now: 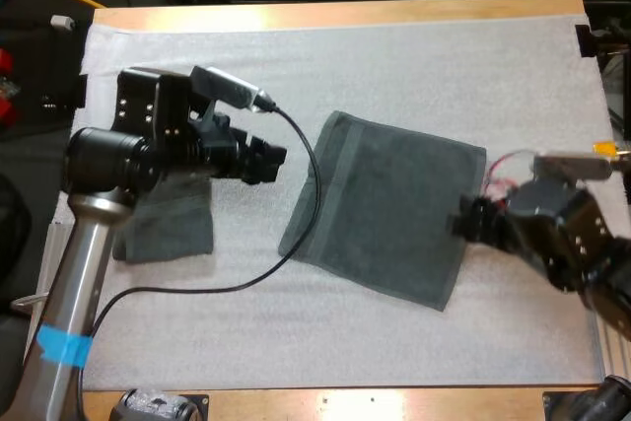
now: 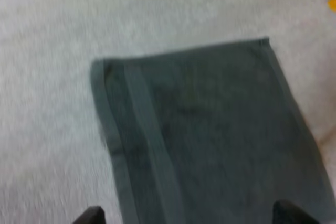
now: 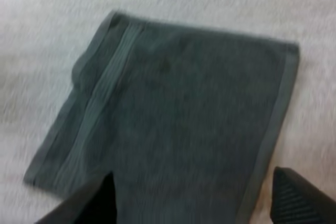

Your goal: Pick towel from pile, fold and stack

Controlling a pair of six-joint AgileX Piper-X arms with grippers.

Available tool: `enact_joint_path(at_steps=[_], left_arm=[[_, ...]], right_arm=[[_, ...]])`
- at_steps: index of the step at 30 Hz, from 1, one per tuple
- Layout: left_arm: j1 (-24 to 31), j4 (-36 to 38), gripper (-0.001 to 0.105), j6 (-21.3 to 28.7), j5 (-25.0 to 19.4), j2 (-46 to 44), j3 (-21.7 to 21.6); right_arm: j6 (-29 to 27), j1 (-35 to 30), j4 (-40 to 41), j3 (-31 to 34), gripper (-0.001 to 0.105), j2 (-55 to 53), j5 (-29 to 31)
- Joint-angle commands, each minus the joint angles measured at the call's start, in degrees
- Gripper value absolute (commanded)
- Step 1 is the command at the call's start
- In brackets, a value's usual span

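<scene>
**Two towels on the mat (image 1: 394,66), one left to fold**

At the left, a small folded towel (image 1: 163,229) lies partly under my left arm. My left gripper (image 1: 264,162) hovers spread, just beside the flat towel (image 1: 385,206) mid-mat. My right gripper (image 1: 465,222), fingers apart, is at its right edge. I judge that folding and stacking are yet to do.

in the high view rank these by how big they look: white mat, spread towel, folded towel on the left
1. white mat, by far the largest
2. spread towel
3. folded towel, the smallest as seen. The left arm covers part of it, so its full size is unsure.
</scene>
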Motion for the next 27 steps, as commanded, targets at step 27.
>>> enact_joint_path(at_steps=[27], left_arm=[[-0.1,0.5,0.061,-0.5,-1.7,-22.2,27.3]], right_arm=[[31.7,22.0,-4.9,23.7,0.061,-1.9,4.0]])
